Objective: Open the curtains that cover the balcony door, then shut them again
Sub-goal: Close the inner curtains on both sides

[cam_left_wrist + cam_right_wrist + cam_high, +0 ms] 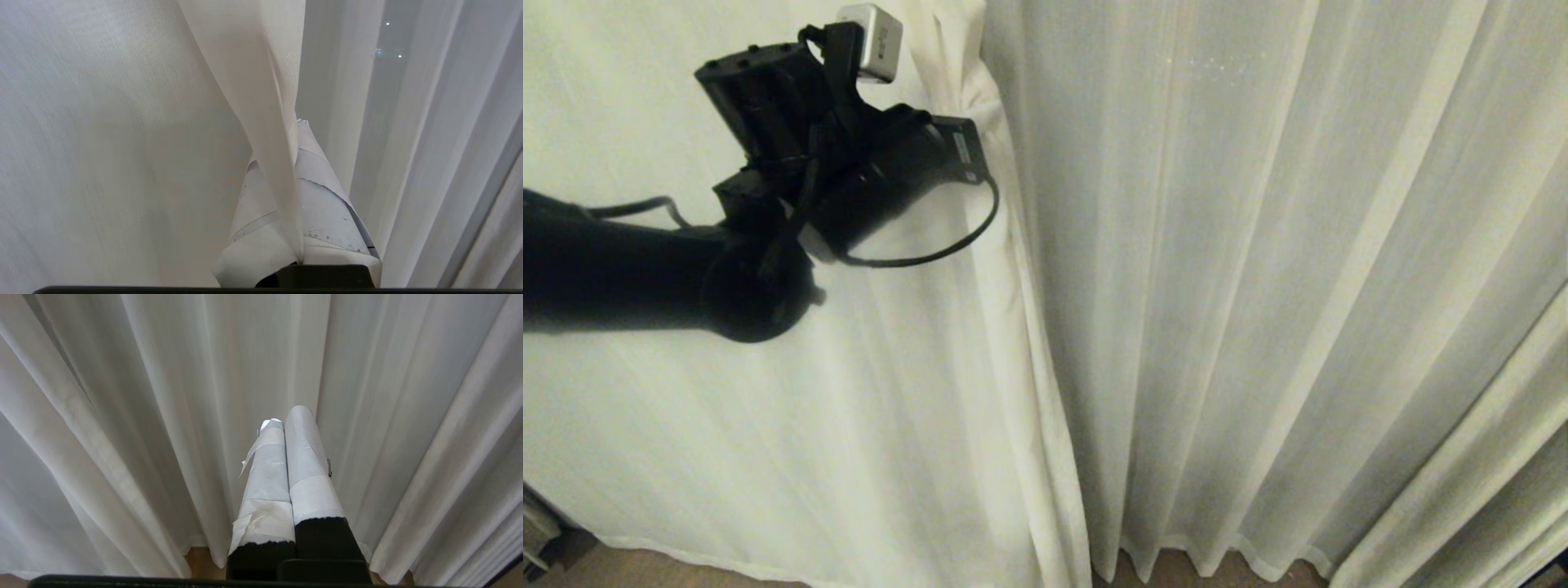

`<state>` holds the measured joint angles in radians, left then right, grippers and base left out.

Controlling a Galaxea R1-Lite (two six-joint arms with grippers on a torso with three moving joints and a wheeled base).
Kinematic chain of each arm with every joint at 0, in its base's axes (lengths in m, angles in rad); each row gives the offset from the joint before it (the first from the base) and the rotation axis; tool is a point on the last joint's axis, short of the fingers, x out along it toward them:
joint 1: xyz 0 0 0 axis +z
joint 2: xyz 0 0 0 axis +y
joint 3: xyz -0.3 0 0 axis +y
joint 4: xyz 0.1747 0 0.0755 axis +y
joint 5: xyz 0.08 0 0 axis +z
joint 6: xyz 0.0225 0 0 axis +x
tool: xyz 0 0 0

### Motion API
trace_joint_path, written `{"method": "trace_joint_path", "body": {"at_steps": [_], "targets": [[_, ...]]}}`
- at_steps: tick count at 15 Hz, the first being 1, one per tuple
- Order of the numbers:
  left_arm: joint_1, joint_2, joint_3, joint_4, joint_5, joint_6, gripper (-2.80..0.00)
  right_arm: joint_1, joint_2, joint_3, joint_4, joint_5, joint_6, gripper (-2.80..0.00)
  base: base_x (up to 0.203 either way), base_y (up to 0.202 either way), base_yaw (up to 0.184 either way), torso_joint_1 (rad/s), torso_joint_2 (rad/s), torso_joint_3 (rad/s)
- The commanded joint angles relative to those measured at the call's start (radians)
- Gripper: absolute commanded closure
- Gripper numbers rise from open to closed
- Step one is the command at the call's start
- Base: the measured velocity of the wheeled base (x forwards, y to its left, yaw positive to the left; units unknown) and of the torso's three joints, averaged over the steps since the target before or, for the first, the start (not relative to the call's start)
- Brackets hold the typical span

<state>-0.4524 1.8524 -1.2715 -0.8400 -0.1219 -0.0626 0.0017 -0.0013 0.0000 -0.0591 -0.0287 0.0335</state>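
The curtains hang shut as two cream-white pleated panels, the left panel [768,425] and the right panel [1258,286], meeting near the middle of the head view. My left arm [866,180] reaches from the left to the inner edge of the left panel. In the left wrist view my left gripper [282,159] is shut on that curtain edge [261,81], a fold of fabric pinched between its white-taped fingers [327,204]. My right gripper [288,420] is shut on nothing and points at the pleats [163,396], apart from them. The balcony door is hidden behind the curtains.
A strip of brown wooden floor [1168,572] shows under the wavy hem. A dark object [539,531] sits at the lower left corner of the head view, beside the left panel.
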Motion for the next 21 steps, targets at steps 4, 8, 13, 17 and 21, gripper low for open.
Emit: {"method": "trace_joint_path", "body": {"at_steps": [4, 8, 13, 17, 21], "targets": [[-0.036, 0.07, -0.035, -0.004, -0.001, 0.001, 0.0, 0.0, 0.001, 0.0, 0.0, 0.0, 0.0, 0.0, 0.0, 0.0, 0.0, 0.0, 0.0, 0.0], [-0.044, 0.18, -0.166, -0.004, -0.002, 0.003, 0.0, 0.0, 0.001, 0.0, -0.001, 0.0, 0.0, 0.0, 0.0, 0.0, 0.0, 0.0, 0.0, 0.0], [-0.052, 0.274, -0.247, -0.005, 0.006, 0.003, 0.0, 0.0, 0.001, 0.0, -0.001, 0.0, 0.0, 0.0, 0.0, 0.0, 0.0, 0.0, 0.0, 0.0], [-0.015, 0.285, -0.244, -0.005, 0.013, 0.003, 0.0, 0.0, 0.001, 0.0, -0.001, 0.0, 0.0, 0.0, 0.0, 0.0, 0.0, 0.0, 0.0, 0.0], [0.08, 0.307, -0.25, -0.005, 0.012, 0.002, 0.0, 0.0, 0.001, 0.0, -0.001, 0.0, 0.0, 0.0, 0.0, 0.0, 0.0, 0.0, 0.0, 0.0]]}}
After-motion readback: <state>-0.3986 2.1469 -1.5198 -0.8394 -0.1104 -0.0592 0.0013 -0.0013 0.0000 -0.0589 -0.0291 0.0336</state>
